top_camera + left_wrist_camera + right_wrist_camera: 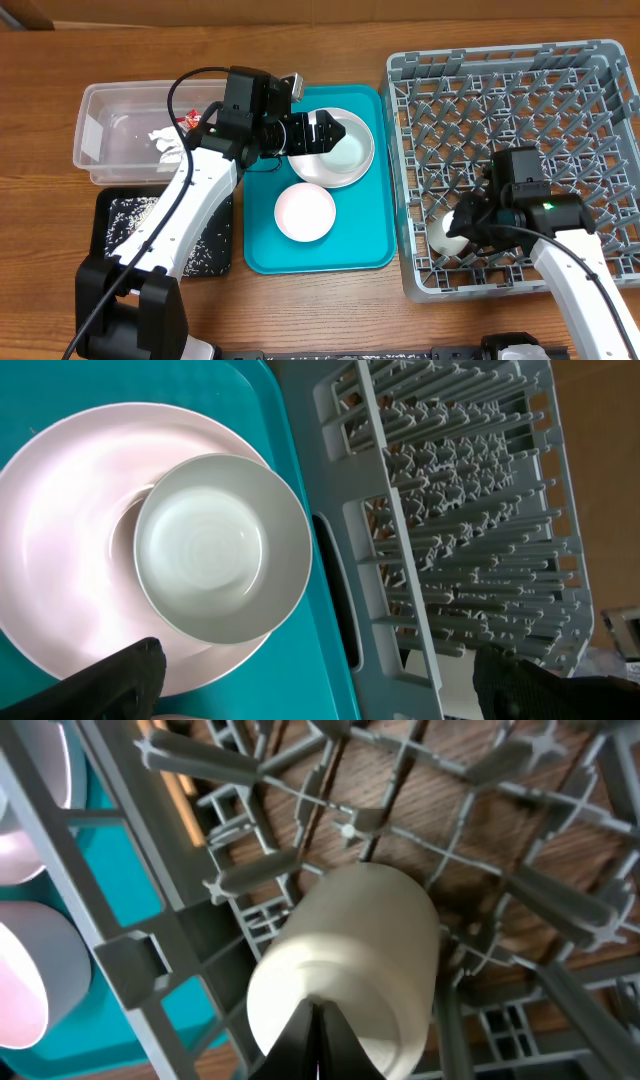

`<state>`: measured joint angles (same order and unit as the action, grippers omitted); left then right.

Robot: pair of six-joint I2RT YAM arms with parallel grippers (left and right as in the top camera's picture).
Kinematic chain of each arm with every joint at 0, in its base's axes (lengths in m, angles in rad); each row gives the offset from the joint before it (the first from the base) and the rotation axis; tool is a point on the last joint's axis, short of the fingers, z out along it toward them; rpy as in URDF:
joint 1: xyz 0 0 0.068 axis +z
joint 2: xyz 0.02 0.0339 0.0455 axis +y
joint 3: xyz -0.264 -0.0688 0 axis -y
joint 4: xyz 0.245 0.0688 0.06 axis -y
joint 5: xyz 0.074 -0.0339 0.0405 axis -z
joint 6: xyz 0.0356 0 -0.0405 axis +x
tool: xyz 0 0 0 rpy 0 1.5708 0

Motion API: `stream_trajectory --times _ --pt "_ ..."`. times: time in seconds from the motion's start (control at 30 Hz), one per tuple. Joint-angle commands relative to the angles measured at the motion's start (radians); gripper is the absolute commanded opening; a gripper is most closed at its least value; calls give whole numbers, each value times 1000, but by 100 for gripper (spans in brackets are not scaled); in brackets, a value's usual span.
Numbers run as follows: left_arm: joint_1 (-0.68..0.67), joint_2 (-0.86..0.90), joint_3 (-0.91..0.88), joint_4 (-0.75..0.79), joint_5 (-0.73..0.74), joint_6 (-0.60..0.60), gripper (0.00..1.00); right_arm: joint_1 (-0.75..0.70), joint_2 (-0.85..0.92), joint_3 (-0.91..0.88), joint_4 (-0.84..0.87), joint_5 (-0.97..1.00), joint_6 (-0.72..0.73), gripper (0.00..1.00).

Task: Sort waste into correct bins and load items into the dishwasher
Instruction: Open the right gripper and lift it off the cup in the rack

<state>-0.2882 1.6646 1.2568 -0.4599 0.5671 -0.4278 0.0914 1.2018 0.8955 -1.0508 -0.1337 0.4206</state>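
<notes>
Right gripper (318,1020) is shut on nothing, its two black fingertips pressed together against the white cup's base. The cup is inside the rack (500,50), near the front-left corner, tipped so that its base faces the wrist camera, with pegs (250,875) standing close around it. Whether it already bears on the lattice floor or hangs just above it, I cannot tell.

By my reading the loading step is in hand and this cup is the one being dealt with. The next move calls for settling it between the pegs, then lifting straight out so that nothing catches on the uprights. Tipped as it is, the cup may roll once the fingers leave it.

Beside the rack, on the teal tray (310,255), the plate (60,510) carries the bowl (215,550), and a second pale round vessel (304,212) sits just in front of them. Left gripper (335,133) hovers above the plate with its fingers (130,675) spread fully apart and holding nothing, which suggests the bowl is next.

Farther left, the clear tub (95,120) holds the wrapper (187,122) and the napkin (165,140), and the black tray (110,215) holds scattered rice (130,210), so the sorting looks finished.
</notes>
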Motion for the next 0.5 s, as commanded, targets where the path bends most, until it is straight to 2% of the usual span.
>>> stream_trajectory --times 0.0,0.13,0.3,0.47 --pt "-2 -3 14 0 -2 -10 100 -1 5 -23 2 13 22 4" --pt "-2 -3 14 0 -2 -10 100 -1 3 45 -14 13 21 4" --pt "-2 -3 14 0 -2 -10 100 -1 3 234 -111 14 18 4" --pt "-2 -3 14 0 -2 -10 100 -1 0 262 -141 14 18 4"
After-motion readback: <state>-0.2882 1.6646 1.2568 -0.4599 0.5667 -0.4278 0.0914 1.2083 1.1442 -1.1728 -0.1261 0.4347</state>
